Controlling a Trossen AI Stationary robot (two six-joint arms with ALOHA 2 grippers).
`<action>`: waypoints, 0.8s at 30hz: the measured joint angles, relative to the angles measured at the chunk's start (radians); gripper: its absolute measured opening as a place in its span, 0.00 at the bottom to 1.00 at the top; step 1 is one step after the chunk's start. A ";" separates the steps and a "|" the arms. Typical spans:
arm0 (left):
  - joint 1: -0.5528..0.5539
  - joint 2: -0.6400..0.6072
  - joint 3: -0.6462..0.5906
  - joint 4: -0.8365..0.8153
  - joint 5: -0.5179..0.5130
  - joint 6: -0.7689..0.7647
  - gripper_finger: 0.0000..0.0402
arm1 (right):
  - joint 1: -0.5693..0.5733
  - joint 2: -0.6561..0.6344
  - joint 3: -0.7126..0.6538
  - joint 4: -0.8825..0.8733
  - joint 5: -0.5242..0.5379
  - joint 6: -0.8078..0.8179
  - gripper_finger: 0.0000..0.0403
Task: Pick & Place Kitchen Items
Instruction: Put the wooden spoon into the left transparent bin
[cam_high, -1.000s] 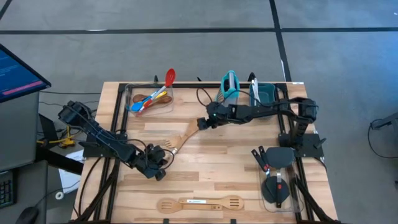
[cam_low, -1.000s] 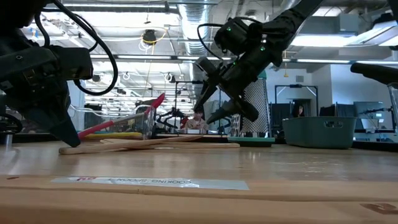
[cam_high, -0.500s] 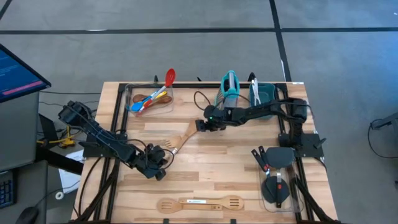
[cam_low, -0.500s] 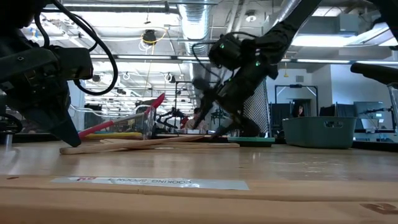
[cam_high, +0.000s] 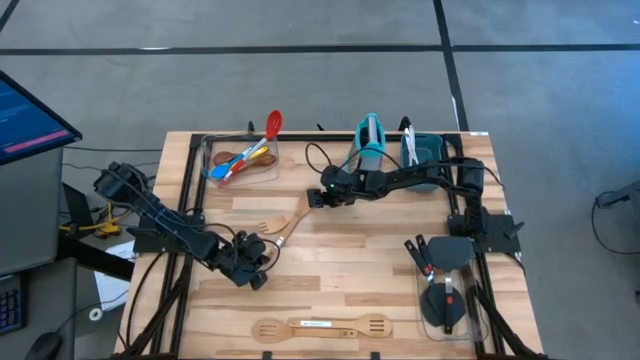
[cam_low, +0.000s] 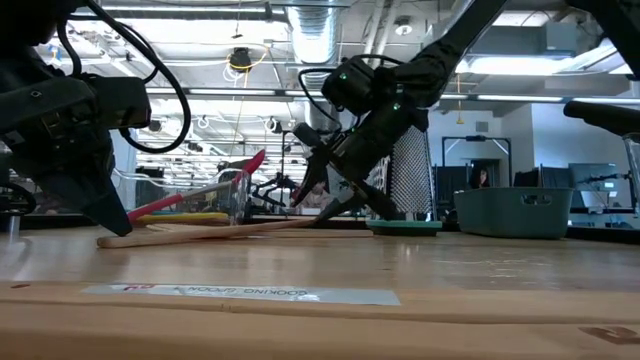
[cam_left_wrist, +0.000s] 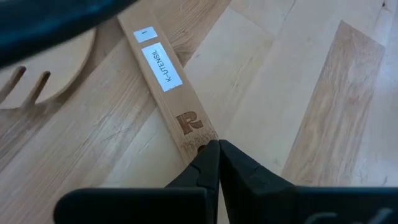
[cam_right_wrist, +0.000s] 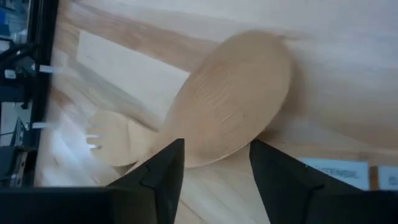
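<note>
Two wooden utensils lie crossed mid-table: a spoon and a fork-headed one. My left gripper is shut, its tips at the end of the spoon's handle. My right gripper is open and hovers low over the spoon's bowl, one finger on either side of it; the fork head lies beyond. In the low view my right gripper slants down toward the wood and my left gripper stands at the handle's near end. My left gripper's shut fingertips meet the free end of the wooden handle, coming from above at a slant and in line with it. The handle lies flat on the table. Whether they pinch it or only rest on it, I cannot tell. My right gripper stands astride the spoon's bowl; I cannot tell whether it touches it.
A clear container with red, blue and yellow spoons stands far left. A teal grater and a teal bin stand at the far edge. Black spatulas lie at the right. A wooden spoon and slotted spatula lie at the near edge.
My right gripper has moved down and toward the table's left, from above the far ends of the wooden utensils to the spoon's bowl, staying open. The wooden utensils have shifted a little toward the left.
</note>
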 joint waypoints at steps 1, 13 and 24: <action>0.000 0.000 0.000 0.000 0.000 0.000 0.00 | 0.000 0.000 0.000 0.000 0.003 0.000 0.43; 0.000 0.000 -0.003 0.003 -0.002 -0.001 0.00 | 0.001 0.105 0.005 0.170 -0.002 0.056 0.32; 0.000 -0.004 -0.047 0.054 -0.014 -0.032 0.00 | -0.001 0.120 0.001 0.231 0.008 0.026 0.20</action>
